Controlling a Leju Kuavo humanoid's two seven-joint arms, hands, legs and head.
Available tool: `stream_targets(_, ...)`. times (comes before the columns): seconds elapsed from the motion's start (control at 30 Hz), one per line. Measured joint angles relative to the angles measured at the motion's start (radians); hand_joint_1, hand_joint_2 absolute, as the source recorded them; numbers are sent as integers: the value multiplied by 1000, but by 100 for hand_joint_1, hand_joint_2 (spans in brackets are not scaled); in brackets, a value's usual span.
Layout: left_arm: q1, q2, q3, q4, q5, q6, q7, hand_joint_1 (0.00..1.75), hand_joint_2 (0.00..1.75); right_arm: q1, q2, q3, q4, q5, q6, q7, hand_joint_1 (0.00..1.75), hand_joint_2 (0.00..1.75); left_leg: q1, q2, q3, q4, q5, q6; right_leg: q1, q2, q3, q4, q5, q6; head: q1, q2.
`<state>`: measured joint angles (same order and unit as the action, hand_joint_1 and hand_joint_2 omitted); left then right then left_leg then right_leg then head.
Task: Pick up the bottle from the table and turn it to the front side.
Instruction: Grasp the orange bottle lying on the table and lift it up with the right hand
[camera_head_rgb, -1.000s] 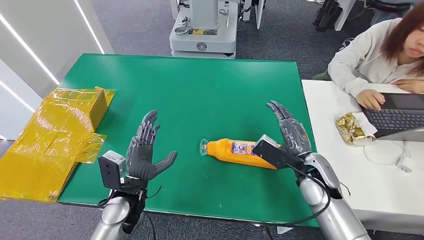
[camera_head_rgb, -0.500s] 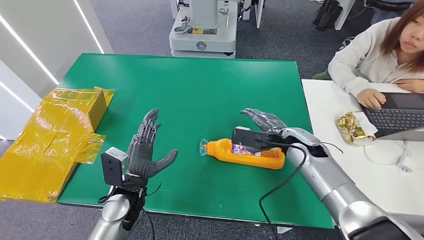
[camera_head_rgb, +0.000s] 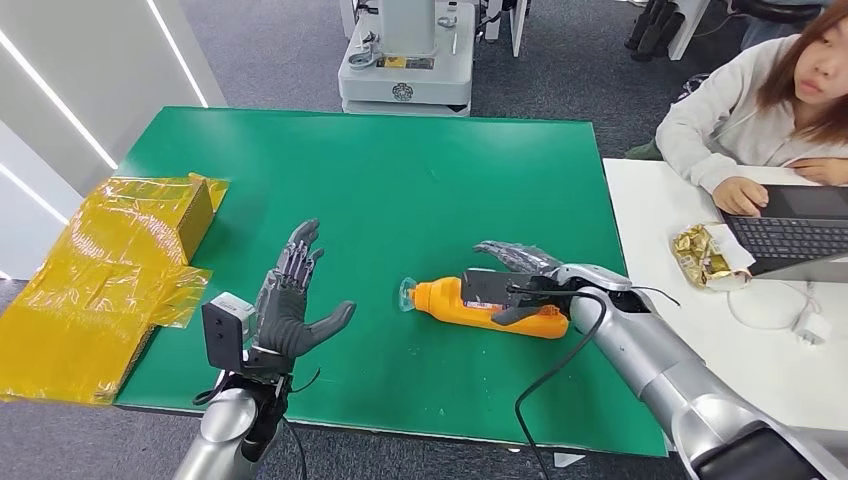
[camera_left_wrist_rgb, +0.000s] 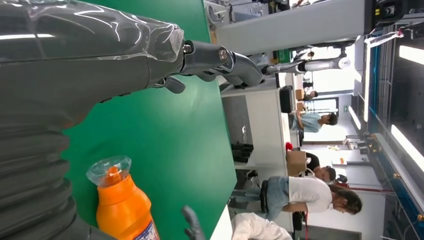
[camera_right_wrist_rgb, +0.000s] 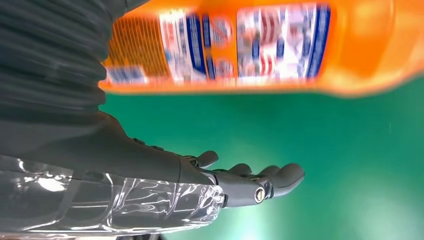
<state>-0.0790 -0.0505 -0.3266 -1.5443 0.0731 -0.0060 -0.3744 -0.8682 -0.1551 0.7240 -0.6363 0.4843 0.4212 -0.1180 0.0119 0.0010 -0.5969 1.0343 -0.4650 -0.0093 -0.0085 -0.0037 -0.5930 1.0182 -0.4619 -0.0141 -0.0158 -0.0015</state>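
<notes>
An orange bottle (camera_head_rgb: 440, 298) with a clear cap lies on its side on the green table (camera_head_rgb: 400, 180), cap toward my left. My right hand (camera_head_rgb: 525, 262) reaches over its label end, fingers stretched along the far side, thumb near the front side. In the right wrist view the bottle (camera_right_wrist_rgb: 280, 45) lies close beside my right hand (camera_right_wrist_rgb: 240, 182), whose fingers are straight, with green table showing between them. My left hand (camera_head_rgb: 290, 300) stands open and upright, a hand's width left of the cap. The left wrist view shows the bottle (camera_left_wrist_rgb: 122, 210) beyond my left hand (camera_left_wrist_rgb: 100, 50).
A box in yellow film (camera_head_rgb: 130, 240) sits at the table's left edge. To the right stands a white table (camera_head_rgb: 660, 200) with a laptop (camera_head_rgb: 795, 235) and a gold packet (camera_head_rgb: 705, 255), where a person (camera_head_rgb: 760, 110) sits. A grey machine base (camera_head_rgb: 405, 60) stands beyond the far edge.
My right hand has swung left and down from beside the bottle's base to over its label end. The bottle and my left hand have stayed where they were.
</notes>
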Motion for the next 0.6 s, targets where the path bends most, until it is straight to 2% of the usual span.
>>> stream_targets(0.13, -3, 3, 0, 9, 38, -25, 14, 0, 175, -20, -10, 41, 25, -44, 148, 14, 0, 175, 0, 0, 0, 0, 0, 0, 0, 0, 0, 0, 0, 0, 0, 0)
stream_targets(0.2, -9, 4, 0, 14, 55, -33, 24, 0, 175, -36, -12, 64, 40, -58, 193, 23, 0, 175, 0, 1, 0, 0, 0, 0, 0, 0, 0, 0, 0, 0, 0, 0)
stream_targets(0.6, 3, 2, 12, 20, 98, -54, 56, 0, 175, -73, -30, 206, 66, -79, 222, 101, 0, 175, 0, 0, 0, 0, 0, 0, 0, 0, 0, 0, 0, 0, 0, 0)
